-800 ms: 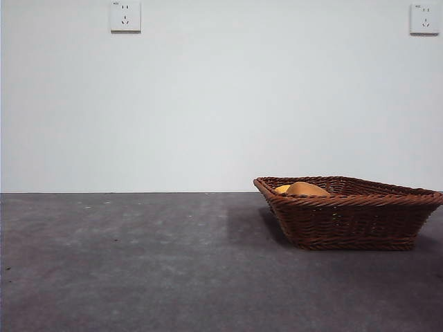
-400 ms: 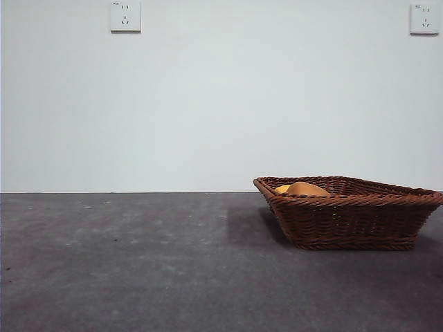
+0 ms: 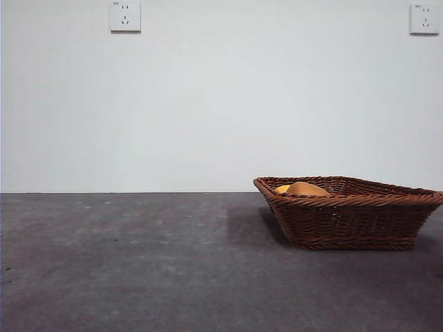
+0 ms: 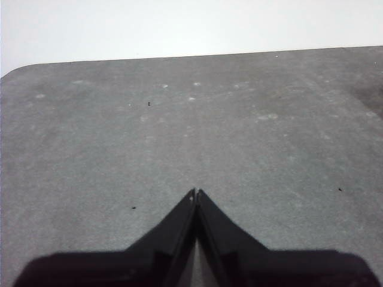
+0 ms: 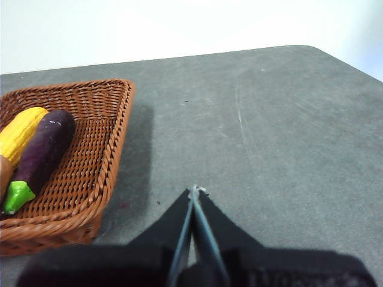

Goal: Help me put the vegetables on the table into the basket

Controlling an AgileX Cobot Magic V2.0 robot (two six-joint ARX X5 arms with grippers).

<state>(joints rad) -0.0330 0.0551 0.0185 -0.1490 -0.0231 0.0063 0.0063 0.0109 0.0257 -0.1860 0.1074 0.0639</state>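
The brown wicker basket (image 3: pixel 349 211) stands on the grey table (image 3: pixel 138 263) at the right. Over its rim show the tops of the potato (image 3: pixel 306 189) and, behind it, the yellow corn (image 3: pixel 282 188). In the right wrist view the basket (image 5: pixel 90 161) holds the corn cob (image 5: pixel 21 133) and the purple eggplant (image 5: pixel 43 152) with its green cap, lying side by side; a brown sliver of the potato (image 5: pixel 3 173) shows at the picture's edge. My right gripper (image 5: pixel 194 191) is shut and empty, over bare table beside the basket. My left gripper (image 4: pixel 195 194) is shut over bare table, holding nothing.
Two wall sockets (image 3: pixel 125 16) sit high on the white wall behind the table. The table's far edge and a rounded corner (image 4: pixel 18 69) show in the left wrist view. Another rounded corner (image 5: pixel 311 51) shows in the right wrist view.
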